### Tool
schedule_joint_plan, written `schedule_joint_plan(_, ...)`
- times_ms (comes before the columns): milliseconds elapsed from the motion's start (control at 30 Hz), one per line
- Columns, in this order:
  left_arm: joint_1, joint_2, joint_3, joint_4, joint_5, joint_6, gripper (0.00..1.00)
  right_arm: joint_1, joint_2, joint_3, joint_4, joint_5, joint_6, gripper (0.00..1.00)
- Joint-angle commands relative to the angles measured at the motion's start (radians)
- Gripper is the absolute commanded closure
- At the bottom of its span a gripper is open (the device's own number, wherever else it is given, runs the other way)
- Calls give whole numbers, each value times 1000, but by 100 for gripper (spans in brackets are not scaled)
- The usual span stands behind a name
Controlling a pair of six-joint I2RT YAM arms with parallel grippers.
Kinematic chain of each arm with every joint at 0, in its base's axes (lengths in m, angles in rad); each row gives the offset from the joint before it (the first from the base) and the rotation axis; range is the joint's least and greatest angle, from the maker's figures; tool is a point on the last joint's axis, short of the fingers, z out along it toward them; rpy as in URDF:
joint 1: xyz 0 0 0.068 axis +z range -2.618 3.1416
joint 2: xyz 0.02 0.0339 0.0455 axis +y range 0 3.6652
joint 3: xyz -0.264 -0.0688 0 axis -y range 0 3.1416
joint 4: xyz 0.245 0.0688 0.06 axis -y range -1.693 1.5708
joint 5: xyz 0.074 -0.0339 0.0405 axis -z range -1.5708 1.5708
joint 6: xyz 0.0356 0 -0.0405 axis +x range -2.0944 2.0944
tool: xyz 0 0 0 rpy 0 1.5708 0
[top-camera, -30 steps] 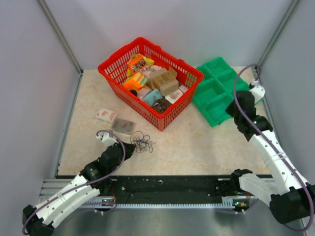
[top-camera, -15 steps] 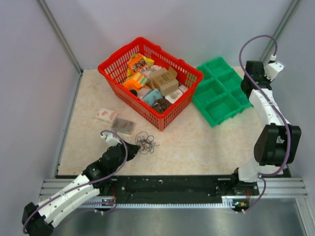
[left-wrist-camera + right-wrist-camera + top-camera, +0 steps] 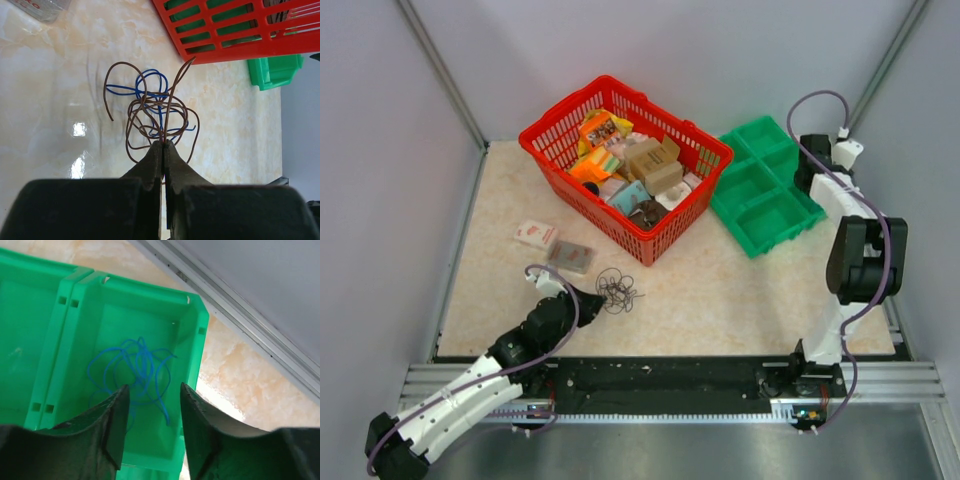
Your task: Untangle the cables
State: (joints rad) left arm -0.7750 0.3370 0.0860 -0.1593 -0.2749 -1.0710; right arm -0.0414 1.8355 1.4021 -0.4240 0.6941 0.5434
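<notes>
My left pincer (image 3: 163, 145) is pinched tight on a brown strand of the tangled cables (image 3: 152, 111). Their brown and blue loops spread just ahead of its tips on the marbled surface (image 3: 60, 75), near the red basket (image 3: 240, 47). My right pincer (image 3: 152, 386) hangs with its jaws parted over a corner compartment of the green tray (image 3: 150, 290), where a blue cable (image 3: 141, 365) lies loosely coiled on the compartment floor, below the gap between the jaws.
</notes>
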Motion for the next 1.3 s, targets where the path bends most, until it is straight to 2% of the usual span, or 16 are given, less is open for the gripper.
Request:
schedule_joint_plan(0, 2, -4, 3, 29, 11, 8, 100, 6, -96, 9, 5, -53, -29, 49)
schedule_joint_plan(33, 2, 2, 8, 29, 8, 9, 100, 8, -123, 9, 2, -60, -36, 42)
schedule_joint_plan(200, 2, 37, 23, 40, 17, 2, 100, 35, -261, -40, -22, -85, -43, 37)
schedule_joint_plan(300, 2, 56, 23, 53, 36, -13, 100, 148, -375, -136, -21, -149, -33, 36)
schedule_joint_plan(533, 2, 105, 34, 115, 121, 5, 100, 461, -688, -570, 148, -476, -4, 36)
schedule_joint_plan(700, 2, 197, 37, 312, 259, 62, 100, 601, -864, -906, 457, -870, 139, 37)
schedule_joint_plan(867, -4, 387, 109, 464, 454, 103, 100, 686, -835, -1003, 638, -1042, 181, 36)
schedule_joint_plan(1000, -29, 534, 150, 555, 534, 112, 100, 764, -762, -1016, 764, -1108, 141, 36)
schedule_joint_plan(1133, -67, 635, 190, 589, 582, 126, 100, 828, -731, -979, 746, -1078, 52, 36)
schedule_joint_plan(1267, -89, 685, 213, 613, 614, 141, 100, 836, -736, -965, 676, -1018, -42, 36)
